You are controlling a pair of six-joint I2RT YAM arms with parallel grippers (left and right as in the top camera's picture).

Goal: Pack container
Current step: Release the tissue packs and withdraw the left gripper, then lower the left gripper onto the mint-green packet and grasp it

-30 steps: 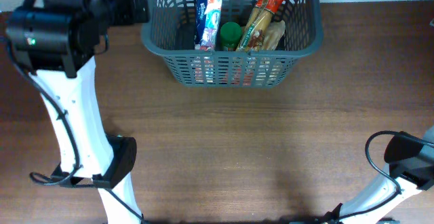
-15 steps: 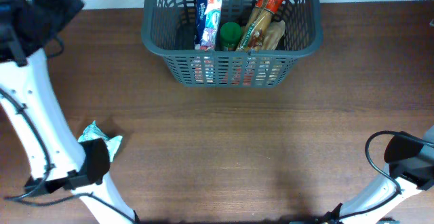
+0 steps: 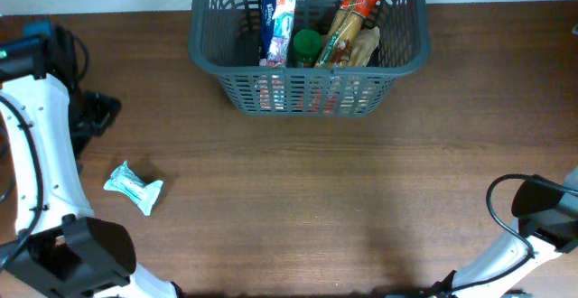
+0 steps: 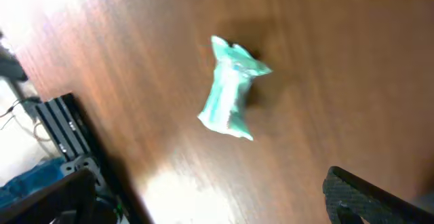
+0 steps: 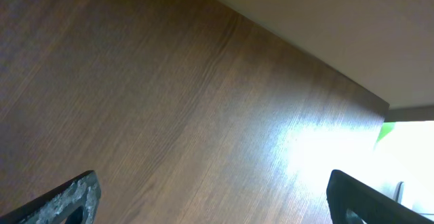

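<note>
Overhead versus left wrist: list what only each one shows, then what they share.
Overhead only: the container at the table's far edge, holding an upright box, a green cap and snack packets.
Left wrist only: a dark rack beyond the table edge, and the open left hand framing the view.
Both: the teal packet lying on the wooden table.

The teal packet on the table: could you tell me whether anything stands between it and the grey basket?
Nothing visible does. The teal packet lies alone on the table, and only bare wood separates it from the container. The container's own wall is the one thing to lift over.
</note>
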